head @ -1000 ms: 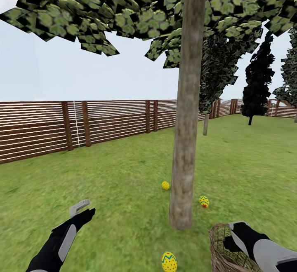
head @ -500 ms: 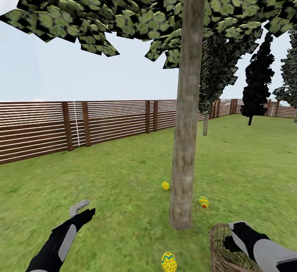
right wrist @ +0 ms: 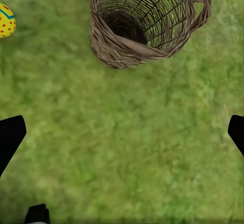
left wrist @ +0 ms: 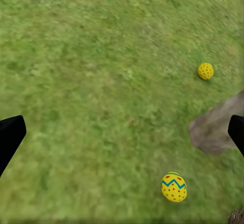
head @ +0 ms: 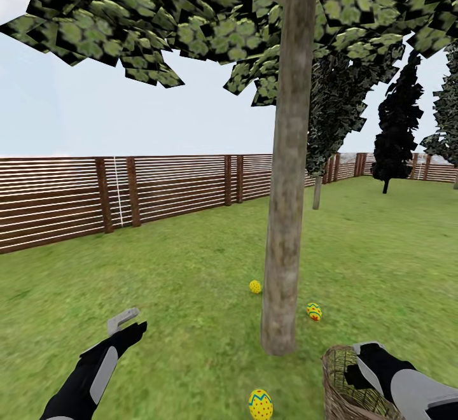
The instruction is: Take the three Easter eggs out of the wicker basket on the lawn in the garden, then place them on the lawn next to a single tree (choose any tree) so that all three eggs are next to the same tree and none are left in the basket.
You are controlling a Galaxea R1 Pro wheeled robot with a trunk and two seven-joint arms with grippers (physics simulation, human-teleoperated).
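Observation:
Three yellow Easter eggs lie on the lawn (head: 191, 280) around the pale trunk of the tree (head: 286, 216): one egg (head: 255, 287) to its left, another egg (head: 314, 311) to its right, a third egg (head: 261, 405) nearer me. The wicker basket (head: 334, 382) stands on the grass at the lower right; in the right wrist view the basket (right wrist: 117, 51) holds no eggs. My right gripper (head: 359, 359) hangs open over it. Low at the left, my left gripper (head: 127, 324) is open and empty. The left wrist view has two eggs (left wrist: 205, 71) (left wrist: 174, 187) beside the trunk's foot (left wrist: 216, 130).
A brown slatted wooden fence (head: 159, 191) runs along the back of the lawn. Dark columnar trees (head: 397, 127) stand at the far right. Open grass spreads left of the trunk and behind it.

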